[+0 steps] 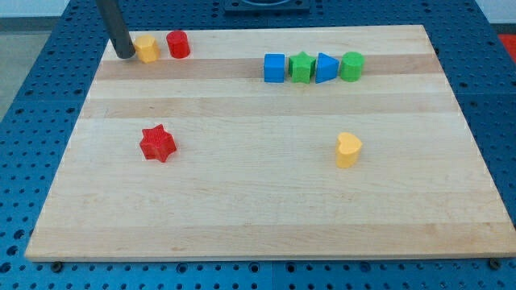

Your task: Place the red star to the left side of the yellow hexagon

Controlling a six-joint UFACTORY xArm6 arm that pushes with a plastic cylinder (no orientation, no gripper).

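The red star (157, 143) lies on the wooden board (266, 209) at the view's left, below the middle. The yellow hexagon (147, 48) sits near the board's top left corner. My tip (125, 55) stands right beside the hexagon's left side, touching it or nearly so. The red star is far below my tip, well apart from it.
A red cylinder (178, 43) stands just right of the hexagon. A blue cube (275, 68), green star (301, 67), blue triangle (326, 67) and green cylinder (351, 65) form a row at top right. A yellow heart (347, 149) lies at right of centre.
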